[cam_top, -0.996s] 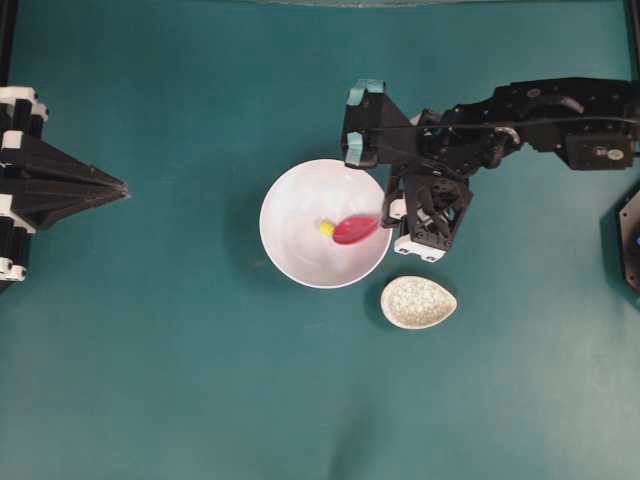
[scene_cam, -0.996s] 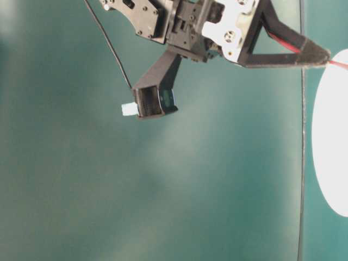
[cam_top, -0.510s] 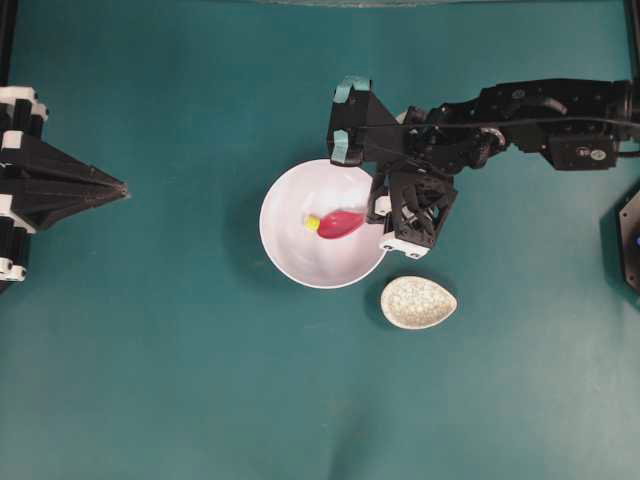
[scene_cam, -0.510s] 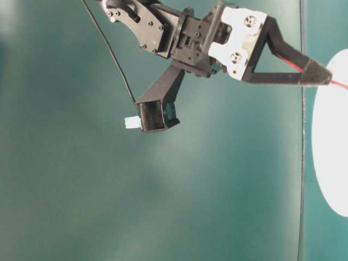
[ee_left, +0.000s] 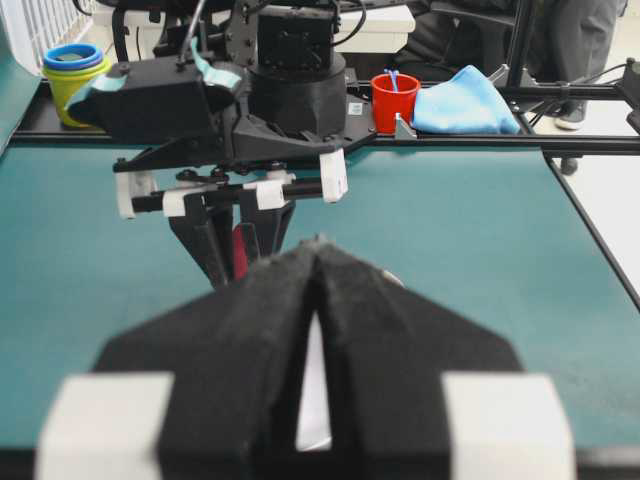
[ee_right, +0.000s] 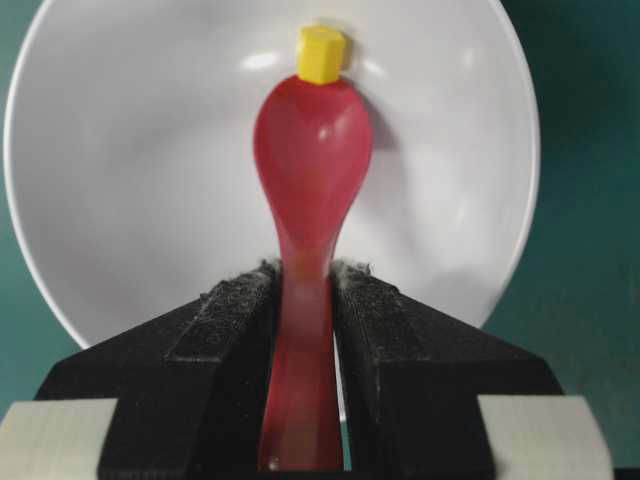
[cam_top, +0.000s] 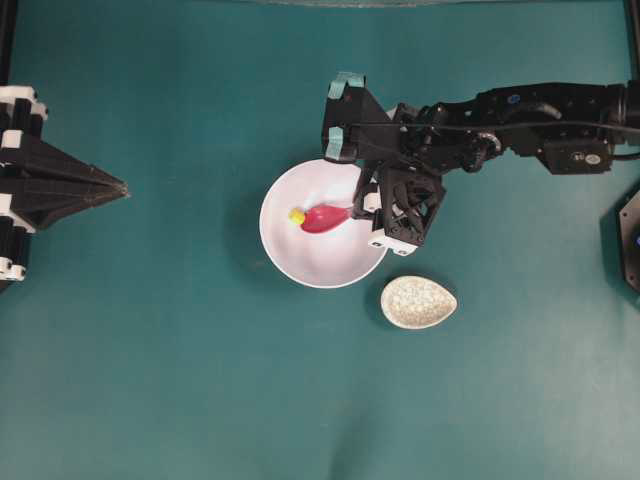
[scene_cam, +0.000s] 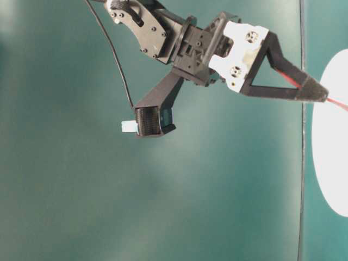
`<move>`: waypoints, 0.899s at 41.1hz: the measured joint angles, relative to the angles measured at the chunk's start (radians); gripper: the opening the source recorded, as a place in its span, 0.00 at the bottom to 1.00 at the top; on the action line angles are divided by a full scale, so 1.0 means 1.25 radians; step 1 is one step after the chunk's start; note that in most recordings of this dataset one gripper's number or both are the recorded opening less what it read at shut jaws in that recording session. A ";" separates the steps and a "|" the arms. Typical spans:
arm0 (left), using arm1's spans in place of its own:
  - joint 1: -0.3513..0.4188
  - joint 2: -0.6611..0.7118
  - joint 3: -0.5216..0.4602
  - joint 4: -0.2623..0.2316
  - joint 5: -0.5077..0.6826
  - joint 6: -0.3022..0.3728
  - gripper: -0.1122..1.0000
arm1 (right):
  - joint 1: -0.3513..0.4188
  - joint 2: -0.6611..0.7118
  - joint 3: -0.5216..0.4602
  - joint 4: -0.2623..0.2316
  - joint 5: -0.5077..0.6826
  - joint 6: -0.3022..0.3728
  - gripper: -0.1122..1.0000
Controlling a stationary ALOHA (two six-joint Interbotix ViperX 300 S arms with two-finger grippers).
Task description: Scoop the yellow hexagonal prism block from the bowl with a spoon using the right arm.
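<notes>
Yellow hexagonal prism block (ee_right: 321,53) sits on the inner wall of the white bowl (ee_right: 120,150), touching the far tip of the pink-red spoon (ee_right: 312,150), straight ahead of the right end effector (ee_right: 305,310), whose padded fingers are clamped on the spoon's handle. The block is at the scoop's lip, not yet inside it. To finish the scoop cleanly, the judgement here is that the spoon's tip should stay low against the bowl and press on along the same line, so the rising wall beyond the block stops it and it rolls back into the scoop; lifting too soon would likely just nudge it aside. Across the table (cam_top: 180,380), the left end effector (ee_left: 315,330) rests well clear, its fingers drawn together on nothing. Whether the spoon's underside touches the bowl cannot be told from these views. In the table-level view the bowl is cut off at the edge and the block is out of sight. A speckled spoon rest (cam_top: 418,302) lies just outside the bowl, beside the right end effector.
</notes>
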 measured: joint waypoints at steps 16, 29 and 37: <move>0.000 0.001 0.000 -0.001 -0.001 0.000 0.12 | 0.006 0.000 0.000 0.000 -0.056 0.000 0.32; 0.000 0.001 -0.001 -0.001 -0.001 0.000 0.12 | 0.006 0.000 0.000 0.000 -0.070 0.000 0.32; 0.000 0.000 0.000 -0.001 -0.001 0.000 0.12 | 0.007 0.000 0.001 0.000 -0.080 0.000 0.32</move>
